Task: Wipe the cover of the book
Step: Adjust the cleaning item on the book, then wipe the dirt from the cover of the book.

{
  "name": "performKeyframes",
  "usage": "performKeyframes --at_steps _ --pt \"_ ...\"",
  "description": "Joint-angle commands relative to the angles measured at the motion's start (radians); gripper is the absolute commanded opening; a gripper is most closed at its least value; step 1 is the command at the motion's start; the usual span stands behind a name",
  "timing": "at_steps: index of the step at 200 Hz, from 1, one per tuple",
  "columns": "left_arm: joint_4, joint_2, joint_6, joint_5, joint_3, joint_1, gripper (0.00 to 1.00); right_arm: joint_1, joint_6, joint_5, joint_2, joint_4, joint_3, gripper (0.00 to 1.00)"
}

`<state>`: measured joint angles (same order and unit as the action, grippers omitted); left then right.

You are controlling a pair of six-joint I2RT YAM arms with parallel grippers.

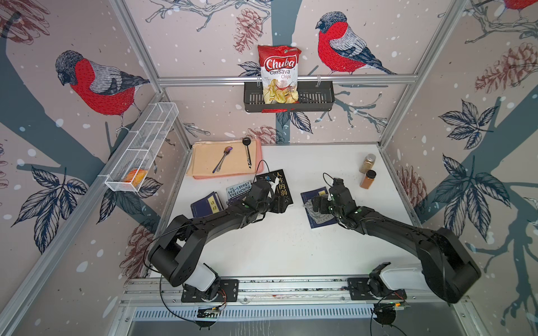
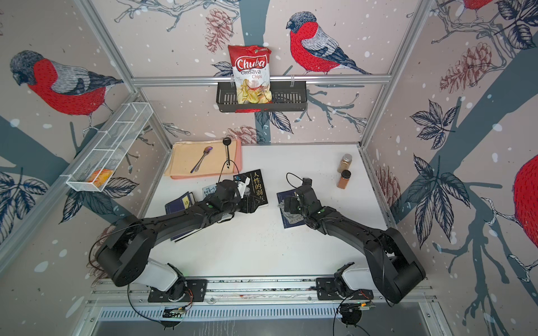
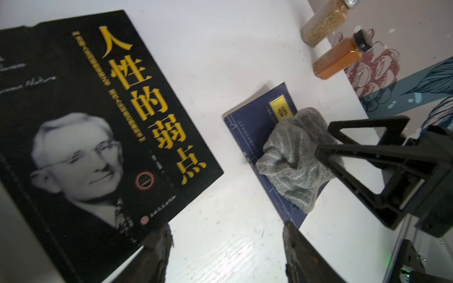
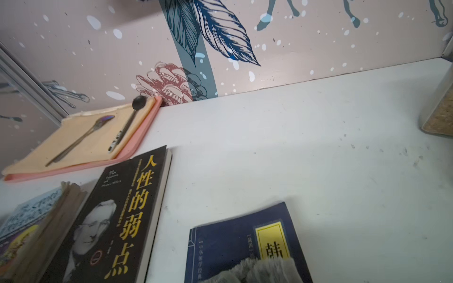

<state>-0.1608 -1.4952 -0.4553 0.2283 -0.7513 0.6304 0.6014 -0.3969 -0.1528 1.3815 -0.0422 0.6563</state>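
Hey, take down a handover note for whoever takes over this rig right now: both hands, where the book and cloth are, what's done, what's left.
Left hand: open, empty, beside the black book.
Right hand: open at the grey cloth, not gripping it.
The cloth lies crumpled on the blue book, hiding part of its yellow label.
Done: the cloth is on the cover; how much is wiped cannot be told.
Left: probably grip the cloth and wipe the bare part of the cover.

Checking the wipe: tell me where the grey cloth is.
In both top views the grey cloth lies on the blue book, right of the black book, under the right gripper, jaws open.
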Motion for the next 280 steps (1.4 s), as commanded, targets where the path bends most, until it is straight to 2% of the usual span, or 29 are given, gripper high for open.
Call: performKeyframes --at_steps 1,29,53,76,90,115,146,174,193,220,242,256,280 --pt "-0.046 0.017 0.005 -0.015 0.033 -0.008 0.70 0.008 0.052 -0.083 0.071 0.092 0.042 0.98" --pt "-0.052 0.012 0.012 -0.010 0.041 -0.009 0.70 0.009 0.037 -0.097 0.176 0.116 0.071 0.99" --pt "-0.049 0.009 0.022 -0.012 0.041 -0.011 0.70 0.016 0.023 -0.074 0.207 0.108 0.069 0.98" --pt "-0.048 0.001 0.030 -0.010 0.036 -0.011 0.70 0.026 0.019 -0.062 0.220 0.111 0.078 0.91" --pt "-0.049 -0.009 0.031 -0.006 0.032 -0.011 0.70 0.029 0.015 -0.071 0.238 0.127 0.090 0.77" --pt "-0.058 -0.030 0.033 0.006 0.024 -0.011 0.69 0.030 0.002 -0.087 0.245 0.130 0.087 0.43" --pt "-0.060 -0.086 0.052 0.027 -0.025 -0.010 0.68 0.022 -0.007 -0.033 0.208 0.097 0.056 0.00" --pt "-0.065 -0.185 0.083 0.062 -0.129 -0.004 0.65 0.015 -0.021 -0.028 0.137 0.096 0.030 0.00" --pt "-0.030 -0.285 0.114 0.055 -0.240 0.025 0.58 0.003 -0.038 -0.054 0.056 0.116 0.013 0.00" --pt "0.114 -0.459 0.188 -0.008 -0.500 0.101 0.54 -0.019 -0.054 -0.048 -0.013 0.125 -0.029 0.00" --pt "0.193 -0.577 0.196 -0.028 -0.637 0.136 0.44 -0.041 -0.073 -0.009 -0.031 0.090 -0.085 0.00" --pt "0.212 -0.623 0.173 -0.024 -0.672 0.140 0.30 -0.061 -0.081 0.025 -0.039 0.060 -0.121 0.00" --pt "0.224 -0.658 0.153 -0.045 -0.681 0.140 0.23 -0.097 -0.100 0.119 -0.068 0.001 -0.175 0.00"
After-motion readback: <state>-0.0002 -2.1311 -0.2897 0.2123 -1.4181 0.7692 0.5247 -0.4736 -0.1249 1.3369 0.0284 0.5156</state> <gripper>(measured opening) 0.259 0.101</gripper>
